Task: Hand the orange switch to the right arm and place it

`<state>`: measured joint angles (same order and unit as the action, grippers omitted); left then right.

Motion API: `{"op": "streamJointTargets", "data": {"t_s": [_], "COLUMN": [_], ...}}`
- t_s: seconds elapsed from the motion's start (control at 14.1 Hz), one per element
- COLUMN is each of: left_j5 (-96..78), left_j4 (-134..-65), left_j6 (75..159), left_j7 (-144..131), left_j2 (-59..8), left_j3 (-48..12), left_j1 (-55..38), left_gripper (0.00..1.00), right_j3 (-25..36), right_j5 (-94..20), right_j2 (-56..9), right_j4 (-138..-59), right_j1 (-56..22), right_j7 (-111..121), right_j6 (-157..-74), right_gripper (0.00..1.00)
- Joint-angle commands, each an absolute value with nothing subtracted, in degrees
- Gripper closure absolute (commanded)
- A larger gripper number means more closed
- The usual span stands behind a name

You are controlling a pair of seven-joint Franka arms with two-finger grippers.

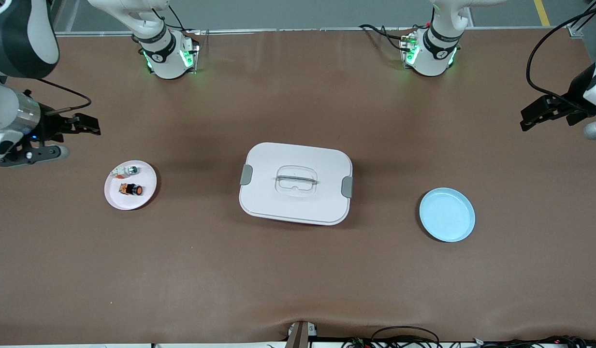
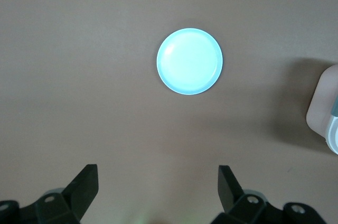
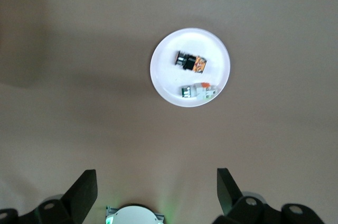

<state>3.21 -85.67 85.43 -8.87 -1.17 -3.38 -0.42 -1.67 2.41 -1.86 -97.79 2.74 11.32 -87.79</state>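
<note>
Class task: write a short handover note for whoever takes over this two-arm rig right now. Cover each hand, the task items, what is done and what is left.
Left hand: open, empty, waiting up at its end of the table.
Right hand: open, empty, up at its own end.
Orange switch: lying on the white plate beside a small whitish part.
Blue plate: bare, at the left arm's end; lidded white box mid-table.
Done: nothing.
Left: pick up the switch, hand it over, place it.

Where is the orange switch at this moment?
The orange switch lies on the white plate toward the right arm's end of the table, beside a small whitish piece that sits farther from the front camera.
</note>
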Motion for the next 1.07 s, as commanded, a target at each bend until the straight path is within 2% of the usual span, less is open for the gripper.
{"op": "streamJointTargets", "data": {"t_s": [0.0,0.21,0.71,1.0], "left_j5": [2.5,2.5,2.5,2.4], "left_j4": [-86.8,-86.8,-86.7,-86.7], "left_j6": [86.0,86.0,86.0,85.6], "left_j7": [-7.8,-7.9,-7.6,-7.4], "left_j2": [0.4,0.4,0.4,0.4], "left_j3": [-3.2,-3.3,-3.2,-3.3], "left_j1": [-0.4,-0.4,-0.3,-0.3], "left_gripper": [0.0,0.0,0.0,0.0], "right_j3": [-1.4,-1.4,-1.4,-1.6], "right_j5": [3.4,3.2,-0.3,-1.8], "right_j2": [-3.8,-3.8,-3.3,-2.7], "right_j4": [-89.8,-86.3,-86.3,-86.3], "right_j1": [3.9,4.8,7.3,7.4], "right_j7": [10.5,10.5,9.9,0.0], "right_j6": [-84.2,-82.4,-82.9,-84.1], "right_gripper": [0.0,0.0,0.0,0.0]}}
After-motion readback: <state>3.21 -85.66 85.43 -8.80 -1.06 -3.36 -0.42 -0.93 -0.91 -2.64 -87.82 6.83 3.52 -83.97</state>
